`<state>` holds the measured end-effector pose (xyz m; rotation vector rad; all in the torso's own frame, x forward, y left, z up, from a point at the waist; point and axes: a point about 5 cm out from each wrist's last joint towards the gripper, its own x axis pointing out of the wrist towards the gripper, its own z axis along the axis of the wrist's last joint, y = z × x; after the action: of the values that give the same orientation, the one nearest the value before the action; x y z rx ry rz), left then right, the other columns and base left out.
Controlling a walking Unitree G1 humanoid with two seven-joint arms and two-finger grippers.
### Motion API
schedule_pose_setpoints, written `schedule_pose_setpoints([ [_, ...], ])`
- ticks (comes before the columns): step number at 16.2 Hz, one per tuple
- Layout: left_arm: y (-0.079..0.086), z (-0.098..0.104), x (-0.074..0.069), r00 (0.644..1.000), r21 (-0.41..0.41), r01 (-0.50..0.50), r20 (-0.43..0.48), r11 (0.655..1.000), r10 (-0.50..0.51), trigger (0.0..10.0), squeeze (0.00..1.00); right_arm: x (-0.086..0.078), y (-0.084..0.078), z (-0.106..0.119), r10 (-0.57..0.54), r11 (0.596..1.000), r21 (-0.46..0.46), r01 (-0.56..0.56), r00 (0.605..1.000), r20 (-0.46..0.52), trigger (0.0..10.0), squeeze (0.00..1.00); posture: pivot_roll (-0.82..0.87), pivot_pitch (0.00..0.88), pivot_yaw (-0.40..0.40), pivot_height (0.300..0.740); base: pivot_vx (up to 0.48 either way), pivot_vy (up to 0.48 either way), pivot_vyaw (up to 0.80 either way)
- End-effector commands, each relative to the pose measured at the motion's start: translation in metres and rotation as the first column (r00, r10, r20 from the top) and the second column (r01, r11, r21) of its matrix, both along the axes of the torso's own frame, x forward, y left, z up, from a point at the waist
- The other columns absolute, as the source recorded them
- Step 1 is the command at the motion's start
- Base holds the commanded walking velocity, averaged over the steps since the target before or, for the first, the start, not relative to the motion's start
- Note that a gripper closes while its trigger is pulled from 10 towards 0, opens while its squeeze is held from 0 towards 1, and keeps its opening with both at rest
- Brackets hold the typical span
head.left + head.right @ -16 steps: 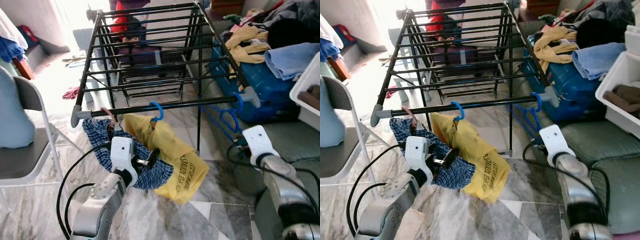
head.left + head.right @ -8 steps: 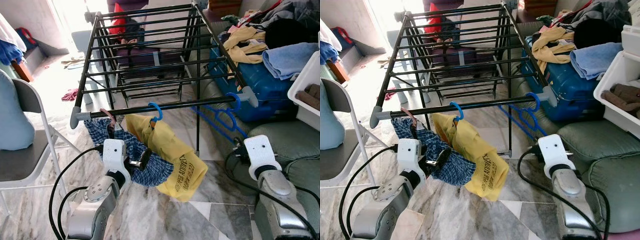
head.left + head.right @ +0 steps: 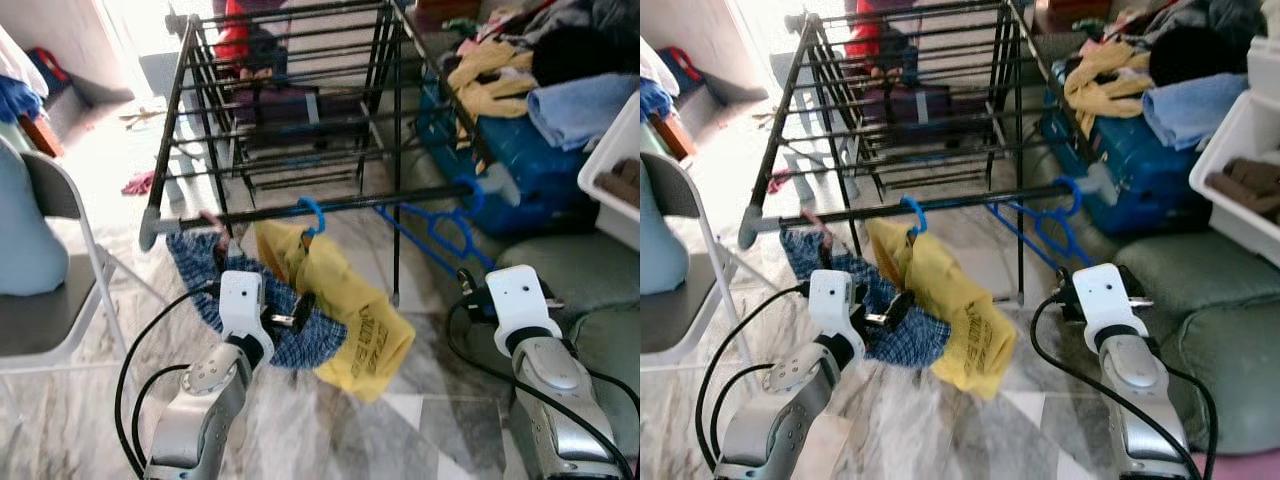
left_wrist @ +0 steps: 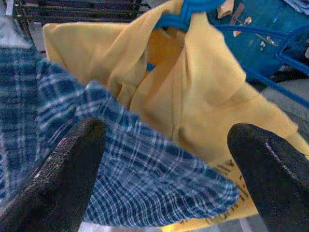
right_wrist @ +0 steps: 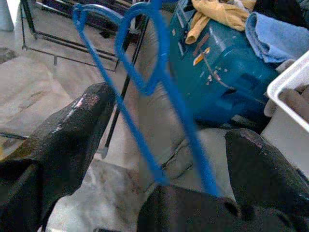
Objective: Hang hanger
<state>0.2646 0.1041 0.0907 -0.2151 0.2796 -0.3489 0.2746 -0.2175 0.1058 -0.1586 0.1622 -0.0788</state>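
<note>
Left claw [image 4: 164, 159] spread wide, right claw [image 5: 169, 150] likewise, both arms forward

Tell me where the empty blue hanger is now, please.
In the left eye view the empty blue hanger hangs from the right end of the drying rack's front bar, beside the blue suitcase, above the right pincer.

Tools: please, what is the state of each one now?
Left tool: open, holding nothing, at the plaid cloth.
Right tool: open, the blue hanger between its fingers, not gripped.
</note>
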Motion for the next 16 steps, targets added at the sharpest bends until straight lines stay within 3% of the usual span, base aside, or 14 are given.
schedule_pose_setpoints([
  [1,0.002,-0.001,0.000,1.000,0.015,-0.008,-0.002,1.000,0.008,10.0,0.00,-0.001,0.006,0.004,0.011,1.000,0.014,-0.011,1.000,0.011,10.0,1.00,-0.18,0.000,0.063,0.740,-0.304,0.000,0.00],
  [10,0.003,-0.002,-0.001,1.000,0.024,-0.017,-0.003,1.000,0.017,10.0,0.00,0.001,0.011,0.004,0.031,0.999,0.018,-0.031,1.000,0.008,10.0,1.00,-0.17,0.000,0.062,0.740,-0.295,0.000,0.00],
  [13,0.005,-0.002,0.000,1.000,0.033,-0.027,0.007,0.999,0.027,10.0,0.00,0.001,0.014,0.005,0.060,0.998,0.026,-0.060,0.998,0.014,10.0,1.00,-0.17,0.000,0.062,0.740,0.000,0.000,0.00],
  [14,0.007,-0.002,0.002,0.999,0.044,-0.050,0.011,0.998,0.050,10.0,0.00,0.001,0.016,0.005,0.076,0.997,0.031,-0.076,0.997,0.018,10.0,0.86,-0.17,0.000,0.063,0.740,0.000,0.000,0.00],
  [15,0.013,-0.002,0.004,0.995,0.063,-0.101,0.018,0.993,0.100,10.0,0.00,0.002,0.019,0.007,0.098,0.994,0.035,-0.099,0.995,0.027,10.0,0.56,-0.17,0.000,0.063,0.740,0.000,0.000,0.00],
  [16,0.017,-0.002,0.007,0.990,0.075,-0.137,0.026,0.988,0.135,10.0,0.00,0.002,0.022,0.008,0.119,0.992,0.032,-0.120,0.992,0.033,10.0,0.00,-0.17,0.000,0.064,0.740,0.000,0.000,0.00],
])
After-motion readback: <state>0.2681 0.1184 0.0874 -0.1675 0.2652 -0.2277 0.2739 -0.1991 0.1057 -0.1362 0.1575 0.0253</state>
